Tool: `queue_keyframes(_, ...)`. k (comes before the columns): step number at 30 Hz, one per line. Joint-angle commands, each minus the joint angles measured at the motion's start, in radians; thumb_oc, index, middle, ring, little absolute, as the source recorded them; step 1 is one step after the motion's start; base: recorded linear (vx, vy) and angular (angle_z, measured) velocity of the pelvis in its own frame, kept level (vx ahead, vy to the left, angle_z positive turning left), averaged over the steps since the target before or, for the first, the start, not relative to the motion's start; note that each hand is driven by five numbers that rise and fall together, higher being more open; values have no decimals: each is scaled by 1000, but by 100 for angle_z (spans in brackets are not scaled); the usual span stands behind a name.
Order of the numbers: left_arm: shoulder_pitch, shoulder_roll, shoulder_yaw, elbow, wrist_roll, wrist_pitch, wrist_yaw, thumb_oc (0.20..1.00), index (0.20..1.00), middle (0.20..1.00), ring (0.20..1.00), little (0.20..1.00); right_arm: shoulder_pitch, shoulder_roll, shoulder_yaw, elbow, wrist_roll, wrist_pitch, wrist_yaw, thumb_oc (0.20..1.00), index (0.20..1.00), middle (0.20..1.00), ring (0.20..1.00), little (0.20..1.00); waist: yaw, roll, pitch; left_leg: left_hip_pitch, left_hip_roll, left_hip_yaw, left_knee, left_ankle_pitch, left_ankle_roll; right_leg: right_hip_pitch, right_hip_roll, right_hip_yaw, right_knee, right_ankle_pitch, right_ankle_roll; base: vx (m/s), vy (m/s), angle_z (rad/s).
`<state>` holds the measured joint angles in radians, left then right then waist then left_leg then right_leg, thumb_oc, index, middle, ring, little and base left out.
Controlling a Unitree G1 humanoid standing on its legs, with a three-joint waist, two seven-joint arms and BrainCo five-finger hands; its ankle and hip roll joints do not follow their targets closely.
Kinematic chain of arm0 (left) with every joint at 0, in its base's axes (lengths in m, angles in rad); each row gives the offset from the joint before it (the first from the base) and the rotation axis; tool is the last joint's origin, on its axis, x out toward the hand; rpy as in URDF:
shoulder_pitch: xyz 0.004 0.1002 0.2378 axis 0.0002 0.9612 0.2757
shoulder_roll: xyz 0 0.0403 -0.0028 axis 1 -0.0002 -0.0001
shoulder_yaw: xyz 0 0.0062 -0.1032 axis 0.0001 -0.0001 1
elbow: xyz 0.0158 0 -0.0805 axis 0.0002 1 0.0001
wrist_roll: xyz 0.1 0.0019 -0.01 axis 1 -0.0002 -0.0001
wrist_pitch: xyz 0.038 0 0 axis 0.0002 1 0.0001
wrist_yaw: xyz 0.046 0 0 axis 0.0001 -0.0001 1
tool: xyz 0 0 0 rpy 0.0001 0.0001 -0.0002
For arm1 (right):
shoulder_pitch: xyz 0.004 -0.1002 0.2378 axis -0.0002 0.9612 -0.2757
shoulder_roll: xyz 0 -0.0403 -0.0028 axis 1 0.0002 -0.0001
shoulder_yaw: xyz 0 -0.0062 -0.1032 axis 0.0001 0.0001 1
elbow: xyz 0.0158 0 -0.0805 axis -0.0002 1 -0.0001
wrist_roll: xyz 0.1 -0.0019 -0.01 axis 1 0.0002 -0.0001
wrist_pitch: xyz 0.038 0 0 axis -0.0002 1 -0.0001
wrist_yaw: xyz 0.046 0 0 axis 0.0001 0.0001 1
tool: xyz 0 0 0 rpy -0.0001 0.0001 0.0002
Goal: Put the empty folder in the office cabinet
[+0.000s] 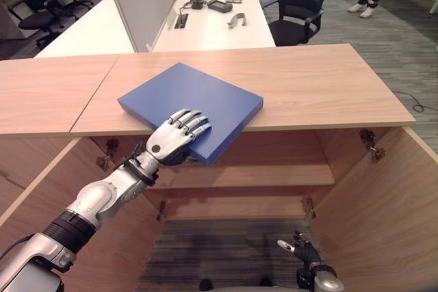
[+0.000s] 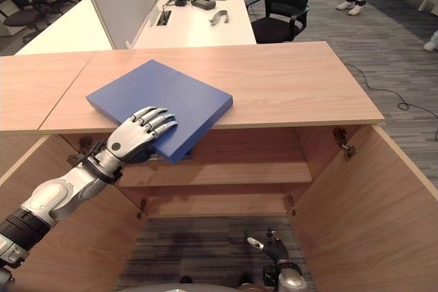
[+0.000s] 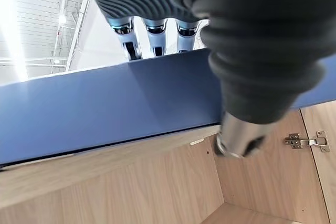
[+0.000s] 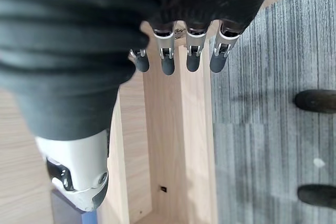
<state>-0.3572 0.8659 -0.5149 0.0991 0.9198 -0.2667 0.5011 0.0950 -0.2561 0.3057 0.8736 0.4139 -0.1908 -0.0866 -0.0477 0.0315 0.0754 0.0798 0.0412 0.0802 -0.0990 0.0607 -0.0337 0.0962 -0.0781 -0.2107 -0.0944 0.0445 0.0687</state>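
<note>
A flat blue folder (image 1: 191,104) lies on the wooden cabinet top (image 1: 321,80), its near corner hanging over the front edge. My left hand (image 1: 179,135) is on that corner. In the left wrist view its fingers (image 3: 155,38) lie over the folder's (image 3: 105,103) top and the thumb (image 3: 241,129) sits under its edge, so the hand pinches the folder. Below, the cabinet is open, with another blue item on the shelf (image 1: 239,176) inside. My right hand (image 1: 304,247) hangs low in front of the cabinet, fingers (image 4: 191,51) relaxed and holding nothing.
Both cabinet doors stand open, the right door (image 1: 383,203) and the left door (image 1: 41,196) flanking the opening. Behind the cabinet are a white desk (image 1: 205,29) with a divider, a black office chair (image 1: 301,5) and a person's feet (image 1: 363,8).
</note>
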Motion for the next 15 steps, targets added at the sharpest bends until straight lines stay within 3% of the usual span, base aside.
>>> queue_keyframes(1,-123,11,37,52,-28,27,22,200,200,200,200,200,-71,7,-8,-3,47,-39,0,1000,1000,1000,1000,1000,-2,-28,32,63,-11,-1,12,-108,-34,67,-21,25,7,-76,92,0,0,0)
queue_keyframes(15,-97,-6,71,42,-54,24,19,200,200,200,200,200,-69,8,-13,-20,51,-41,0,1000,1000,1000,1000,1000,-1,-31,30,67,-12,-1,12,-109,-32,69,-20,28,7,-76,90,0,0,0)
